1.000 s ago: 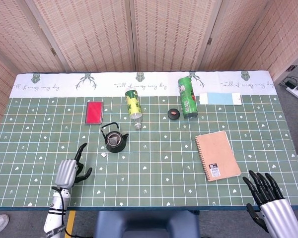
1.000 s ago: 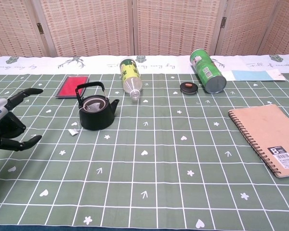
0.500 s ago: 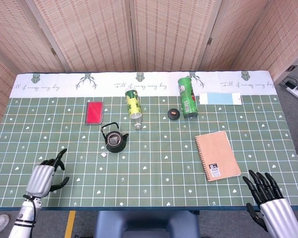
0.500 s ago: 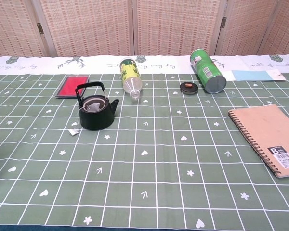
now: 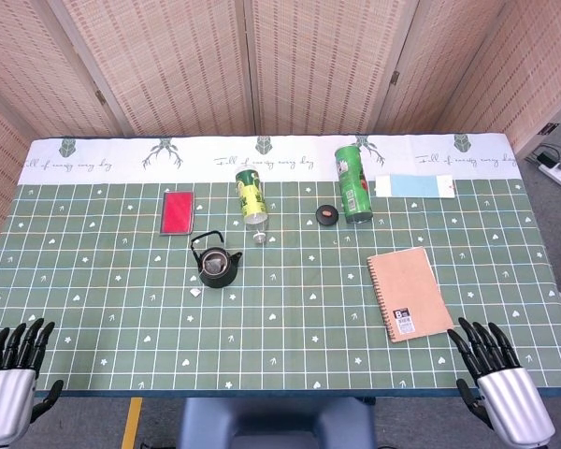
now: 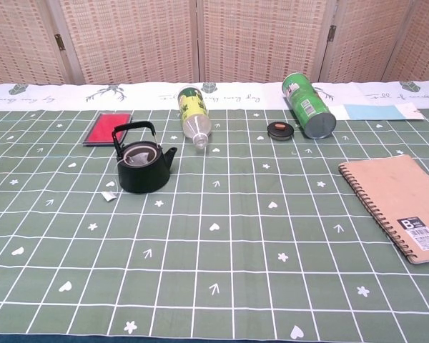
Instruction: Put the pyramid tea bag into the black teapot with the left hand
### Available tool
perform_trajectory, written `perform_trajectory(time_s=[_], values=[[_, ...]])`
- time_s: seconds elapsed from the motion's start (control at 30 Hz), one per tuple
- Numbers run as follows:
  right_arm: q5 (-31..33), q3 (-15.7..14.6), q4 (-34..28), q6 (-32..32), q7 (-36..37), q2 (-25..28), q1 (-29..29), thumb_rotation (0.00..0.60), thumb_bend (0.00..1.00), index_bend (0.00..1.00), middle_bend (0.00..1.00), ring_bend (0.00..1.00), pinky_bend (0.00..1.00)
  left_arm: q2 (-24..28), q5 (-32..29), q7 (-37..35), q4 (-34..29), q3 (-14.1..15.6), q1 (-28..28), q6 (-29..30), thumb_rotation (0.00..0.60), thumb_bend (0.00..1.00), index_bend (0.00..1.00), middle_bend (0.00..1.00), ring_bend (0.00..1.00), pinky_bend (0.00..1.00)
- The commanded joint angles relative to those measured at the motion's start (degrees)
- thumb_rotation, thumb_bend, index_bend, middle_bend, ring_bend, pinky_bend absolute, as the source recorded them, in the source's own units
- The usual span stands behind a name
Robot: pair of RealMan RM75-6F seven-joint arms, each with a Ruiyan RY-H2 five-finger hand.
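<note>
Both hands parked at the near table edge, tea bag in the black teapot (image 5: 218, 267).

From my head view I've got the left hand (image 5: 9, 393) at the near-left corner and the right hand (image 5: 497, 392) at the near-right, both well apart from the teapot, palms down, fingers spread and pointing toward the far side, holding nothing; the chest view shows neither hand. What the chest view gives me instead is a look into the teapot's open mouth, where the pyramid tea bag (image 6: 138, 158) sits inside, its small white tag (image 6: 109, 196) lying on the green tablecloth (image 6: 222, 271) just beside the pot's near-left. Behind the teapot lies a red card (image 5: 177, 211); to its right, a tipped bottle (image 5: 251, 199), a green canister (image 5: 353, 184) and a spiral notebook (image 5: 409, 294).
</note>
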Motion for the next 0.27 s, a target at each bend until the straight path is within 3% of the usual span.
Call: perform_trajectory(time_s=[0.03,0.27], values=[[0.1,0.0,-0.1,0.1,0.0,0.0,0.0,0.6,0.45,0.01,0.0,0.0,0.0,-0.1,-2.9,1.4,-1.0,-0.8,1.1,-1.1,0.6,0.25,0.0,0.01,0.0,0.0],[0.2,0.1,-0.2,0.1,0.5,0.2,0.3,0.6,0.45,0.01,0.0,0.0,0.0,-0.1,-3.9,2.6,-2.6,-2.6,1.8,-1.6,0.6,0.25,0.0,0.01,0.0,0.0]])
